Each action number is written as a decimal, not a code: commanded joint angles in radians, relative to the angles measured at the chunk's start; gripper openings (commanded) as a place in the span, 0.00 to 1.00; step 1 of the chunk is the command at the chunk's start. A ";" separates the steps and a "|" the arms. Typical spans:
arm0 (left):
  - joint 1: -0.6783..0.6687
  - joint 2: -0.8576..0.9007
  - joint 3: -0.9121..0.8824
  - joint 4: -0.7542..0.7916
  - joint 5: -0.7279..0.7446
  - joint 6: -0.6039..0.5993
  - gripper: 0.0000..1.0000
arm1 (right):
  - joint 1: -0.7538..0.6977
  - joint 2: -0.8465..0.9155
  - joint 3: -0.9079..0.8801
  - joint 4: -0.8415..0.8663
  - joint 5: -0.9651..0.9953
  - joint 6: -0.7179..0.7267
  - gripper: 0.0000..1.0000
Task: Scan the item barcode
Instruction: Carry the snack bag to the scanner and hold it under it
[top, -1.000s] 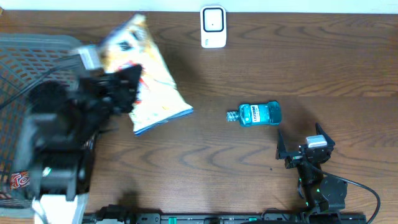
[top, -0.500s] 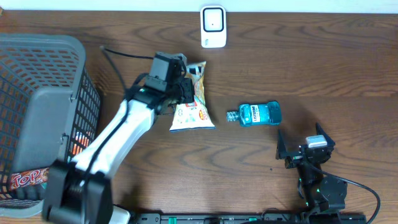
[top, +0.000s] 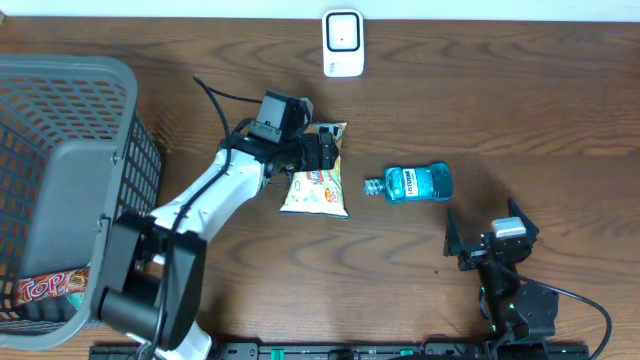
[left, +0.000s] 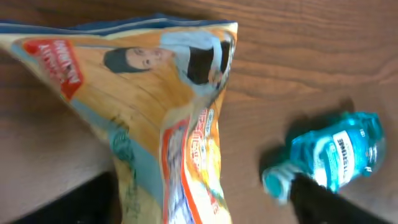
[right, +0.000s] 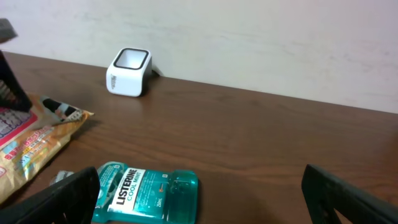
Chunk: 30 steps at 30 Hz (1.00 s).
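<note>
At table (top: 520, 110) centre, the snack bag (top: 316, 190) lies flat on the wood, just beside the mouthwash bottle (top: 415, 183) and well apart from the white scanner (top: 343, 43) at the far edge. Left gripper (top: 318, 150) sits at the bag's top end, fingers spread wide to either side, not pinching it. Right gripper (top: 488, 238) rests front right, jaws wide apart, holding nothing; grey basket (top: 70, 160) stands at left.
</note>
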 joint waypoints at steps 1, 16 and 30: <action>0.016 -0.129 0.083 -0.051 -0.066 0.031 0.96 | 0.004 -0.003 -0.002 -0.004 0.002 0.011 0.99; 0.017 -0.230 0.070 -0.085 -0.099 0.028 0.08 | 0.004 -0.003 -0.002 -0.004 0.002 0.011 0.99; -0.007 0.238 0.066 -0.088 -0.025 -0.036 0.07 | 0.004 -0.003 -0.002 -0.004 0.002 0.011 0.99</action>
